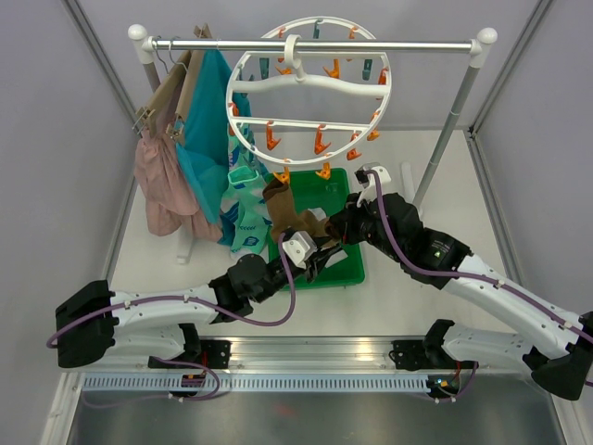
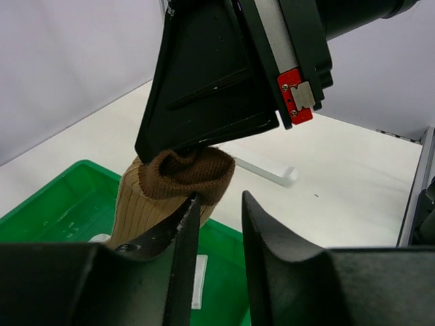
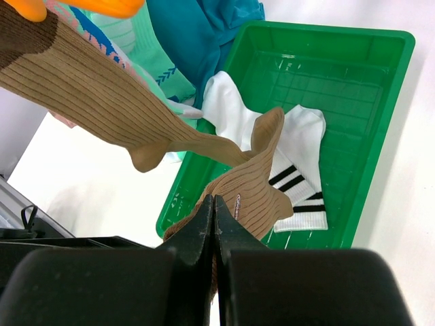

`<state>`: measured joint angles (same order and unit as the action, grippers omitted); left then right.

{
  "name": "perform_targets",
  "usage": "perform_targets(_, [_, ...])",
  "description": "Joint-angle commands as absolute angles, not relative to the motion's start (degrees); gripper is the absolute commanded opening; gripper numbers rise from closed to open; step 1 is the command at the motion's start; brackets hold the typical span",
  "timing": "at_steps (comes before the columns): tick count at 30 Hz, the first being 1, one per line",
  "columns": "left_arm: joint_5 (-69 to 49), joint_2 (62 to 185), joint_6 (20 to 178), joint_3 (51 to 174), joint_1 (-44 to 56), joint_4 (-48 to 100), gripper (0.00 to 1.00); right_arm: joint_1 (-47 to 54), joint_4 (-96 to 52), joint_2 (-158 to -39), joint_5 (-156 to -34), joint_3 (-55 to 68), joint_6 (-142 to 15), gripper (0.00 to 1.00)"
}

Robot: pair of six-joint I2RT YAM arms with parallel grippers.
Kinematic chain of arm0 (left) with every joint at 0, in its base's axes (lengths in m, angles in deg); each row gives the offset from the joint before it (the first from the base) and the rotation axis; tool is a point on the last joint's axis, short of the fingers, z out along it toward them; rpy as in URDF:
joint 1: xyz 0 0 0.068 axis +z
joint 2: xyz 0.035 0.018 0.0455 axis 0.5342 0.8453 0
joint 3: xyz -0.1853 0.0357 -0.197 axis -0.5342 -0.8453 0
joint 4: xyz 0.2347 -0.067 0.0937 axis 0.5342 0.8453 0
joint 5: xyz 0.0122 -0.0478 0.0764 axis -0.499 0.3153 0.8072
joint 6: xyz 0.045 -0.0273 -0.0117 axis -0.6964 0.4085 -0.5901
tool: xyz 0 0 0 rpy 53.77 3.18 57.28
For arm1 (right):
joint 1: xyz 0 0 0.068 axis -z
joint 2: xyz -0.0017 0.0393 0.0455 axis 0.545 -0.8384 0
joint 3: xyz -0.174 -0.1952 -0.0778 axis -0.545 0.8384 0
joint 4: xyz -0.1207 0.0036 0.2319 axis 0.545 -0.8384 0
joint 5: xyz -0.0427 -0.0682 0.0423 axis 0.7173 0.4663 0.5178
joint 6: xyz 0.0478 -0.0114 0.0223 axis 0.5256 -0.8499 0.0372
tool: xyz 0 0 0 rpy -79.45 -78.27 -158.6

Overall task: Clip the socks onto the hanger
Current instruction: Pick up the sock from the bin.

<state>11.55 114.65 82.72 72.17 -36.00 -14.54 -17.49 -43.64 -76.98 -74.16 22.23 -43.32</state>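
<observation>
The right fingers (image 3: 215,204) are pressed together on the brown sock (image 3: 253,187). They hold its darker cuff up over the green tray (image 3: 402,47), presumably so that the left fingers (image 2: 185,238), apart and empty, can reach it just ahead of their tips. The sock is tan, ribbed and limp. Beyond the right fingers a second brown sock (image 3: 88,88) hangs from an orange peg (image 3: 102,5) of the hanger (image 1: 306,83).

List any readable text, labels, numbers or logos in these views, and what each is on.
Nothing in any view can be quoted as legible text.
On the brown sock, a small mark: too small to read.
On the red tab with its metal plate, left wrist view: no lettering shows.
</observation>
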Motion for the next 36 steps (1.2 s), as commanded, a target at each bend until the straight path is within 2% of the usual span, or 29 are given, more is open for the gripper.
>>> perform_targets(1, [10.8, 115.0, 80.7, 74.4, -36.3, -17.8, 0.35, -17.6, -43.1, -77.1, -74.4, 19.8, -43.2, 0.00])
perform_targets(7, [11.6, 114.9, 80.5, 74.1, -36.3, -18.3, 0.20, -17.6, -43.2, -77.2, -74.5, 19.7, -43.2, 0.00])
perform_targets(13, [12.0, 115.1, 79.5, 74.0, -36.3, -18.8, 0.13, -17.6, -43.3, -77.0, -74.6, 19.7, -43.2, 0.00])
perform_targets(15, [12.0, 115.4, 79.0, 74.4, -36.3, -17.7, 0.20, -17.6, -43.4, -76.9, -74.5, 19.7, -43.2, 0.00])
perform_targets(16, [11.9, 115.4, 78.8, 74.6, -36.3, -17.0, 0.35, -17.6, -43.4, -77.0, -74.5, 19.6, -43.2, 0.00])
perform_targets(21, [13.1, 114.4, 77.3, 73.1, -36.3, -17.6, 0.45, -17.6, -43.7, -77.0, -74.6, 19.2, -43.1, 0.00])
perform_targets(36, [15.9, 117.9, 72.9, 75.9, -36.3, -21.1, 0.47, -17.6, -44.5, -77.2, -75.0, 18.2, -42.9, 0.00])
